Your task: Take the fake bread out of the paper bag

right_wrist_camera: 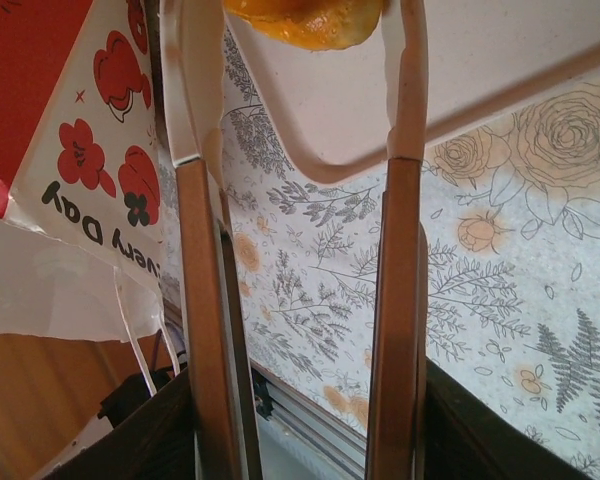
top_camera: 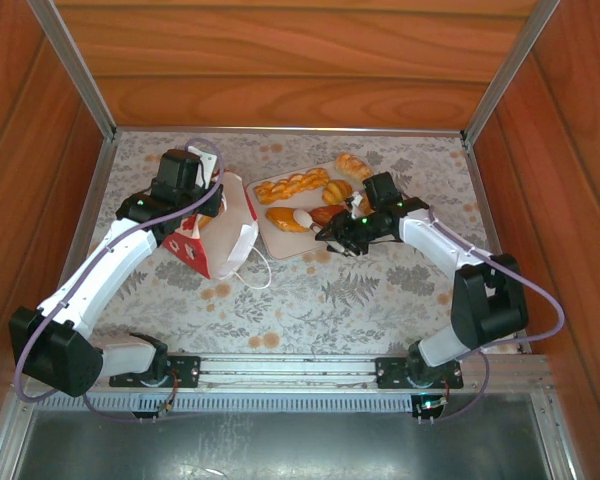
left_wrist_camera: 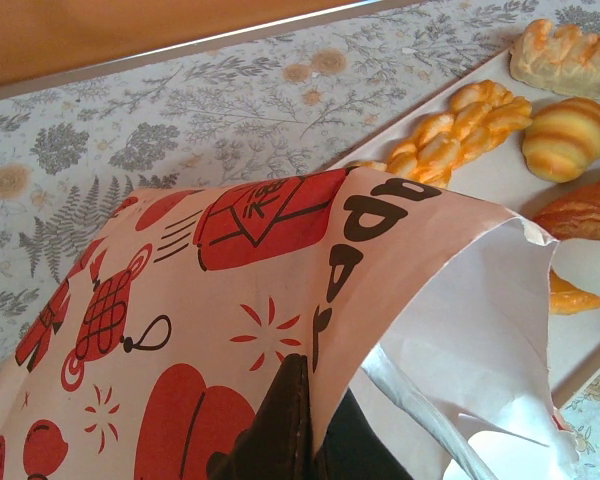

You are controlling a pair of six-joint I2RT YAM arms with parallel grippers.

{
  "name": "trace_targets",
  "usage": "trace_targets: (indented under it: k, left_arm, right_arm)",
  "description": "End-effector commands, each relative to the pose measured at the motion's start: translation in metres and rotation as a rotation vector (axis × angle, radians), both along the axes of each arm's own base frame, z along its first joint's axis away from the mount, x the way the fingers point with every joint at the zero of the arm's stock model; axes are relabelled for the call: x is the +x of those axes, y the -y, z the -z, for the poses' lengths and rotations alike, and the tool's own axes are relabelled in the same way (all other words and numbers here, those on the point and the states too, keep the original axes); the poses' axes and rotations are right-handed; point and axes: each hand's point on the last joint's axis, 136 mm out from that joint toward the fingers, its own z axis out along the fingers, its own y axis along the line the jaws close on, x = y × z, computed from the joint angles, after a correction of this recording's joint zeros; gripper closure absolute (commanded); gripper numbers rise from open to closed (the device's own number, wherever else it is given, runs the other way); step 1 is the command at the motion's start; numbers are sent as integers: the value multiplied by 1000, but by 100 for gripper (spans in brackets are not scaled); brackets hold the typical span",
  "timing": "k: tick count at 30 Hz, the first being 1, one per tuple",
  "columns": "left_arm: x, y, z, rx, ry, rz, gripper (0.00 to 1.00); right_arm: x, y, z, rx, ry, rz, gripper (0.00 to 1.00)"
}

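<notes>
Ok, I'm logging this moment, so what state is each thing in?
paper bag: tipped over, mouth open toward the tray.
fake bread: several pieces lying on the tray.
left gripper: shut on the paper bag.
right gripper: fingers astride one piece on the tray; grip unclear.

The fingers (left_wrist_camera: 280, 432) pinch the paper bag (left_wrist_camera: 230, 300) beside fake bread (left_wrist_camera: 460, 130) on a tray (left_wrist_camera: 520, 203).

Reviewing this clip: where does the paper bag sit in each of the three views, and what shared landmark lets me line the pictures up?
Top external: the paper bag lies left of centre, tipped, next to the tray's left edge.
Left wrist: the bag spans lower left to centre, its open mouth toward the tray.
Right wrist: the bag is in the upper left corner, a white panel with red flowers.
Shared landmark: the beige tray.
</notes>
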Motion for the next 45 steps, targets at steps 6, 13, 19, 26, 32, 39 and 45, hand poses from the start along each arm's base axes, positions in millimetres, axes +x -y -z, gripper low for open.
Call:
trace_targets:
  k: [6,13,19,26,32,39,45]
  left_arm:
    - [-2,-2,0,-3,0,-3,100]
    - [-2,-2,2,0,-5,-3,100]
    - [-1,-2,2,-4,-7,-3,100]
    - [-1,-1,3,-4,-10,-2,100]
    - [-1,-2,3,-4,-9,-4,100]
    - [-2,-5,-3,-4,9,-16,100]
    - [-5,-12,-13,-4,41,-48,100]
  right_arm:
    - [7,-11,1,92,-25,-5,50]
    - [7,-12,7,86,-50,-2,50]
    - [4,-8,9,56,-53,4,50]
    - [7,-9,16,62,-58,5,51]
    - [13,-11,11,54,-17,-8,66]
    - [12,1,-25,-106,154,-54,70]
    - [16,23,-55,-401,332,-104,69]
